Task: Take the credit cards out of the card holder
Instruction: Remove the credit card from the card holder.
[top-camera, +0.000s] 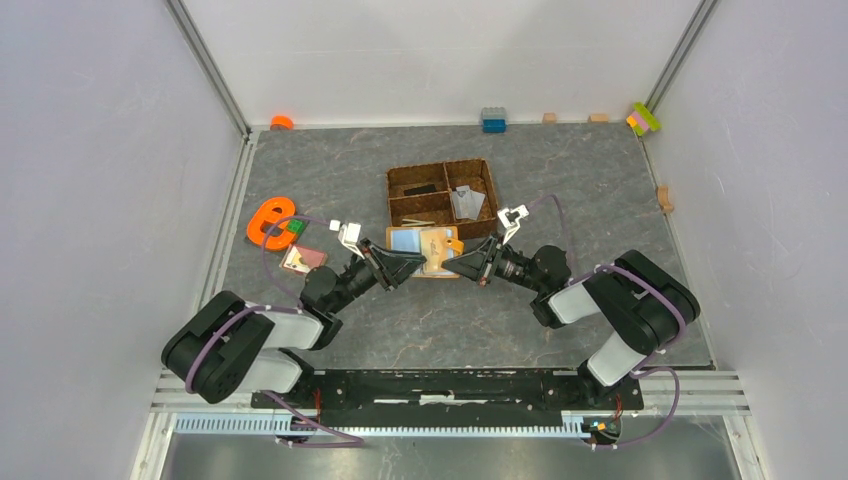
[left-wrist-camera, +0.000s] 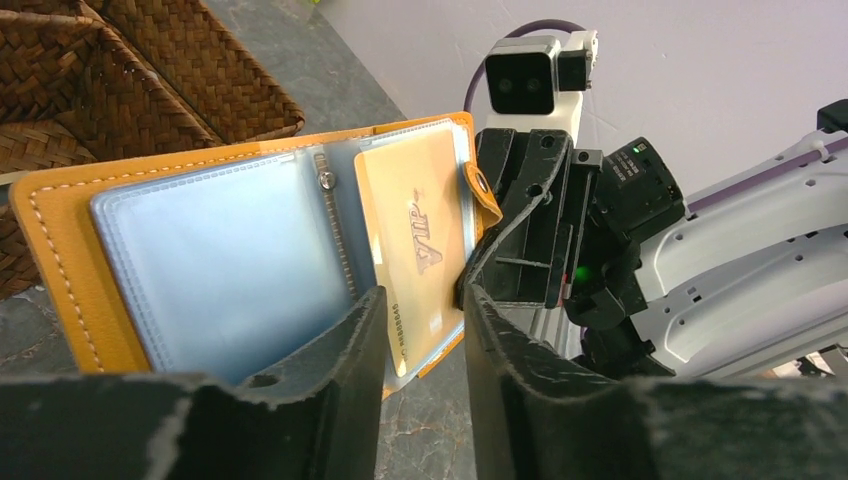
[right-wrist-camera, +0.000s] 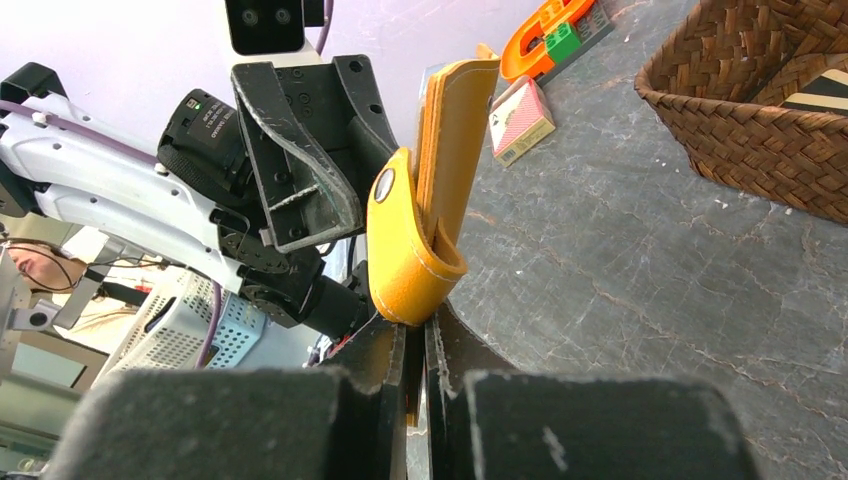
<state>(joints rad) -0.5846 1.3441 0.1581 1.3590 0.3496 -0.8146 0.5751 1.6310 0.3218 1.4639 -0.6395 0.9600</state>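
Just in front of the woven tray, the card holder is held open. The right gripper is clamped on its tab edge. The left gripper has its jaws apart, straddling a beige credit card in its sleeve.

Card holder is just before the tray — card inside.

Gold card in the open orange card holder: raised "VIP" printed across its face. There's a row of embossed digits along the card's edge nearest the camera, too small and blurred to read.
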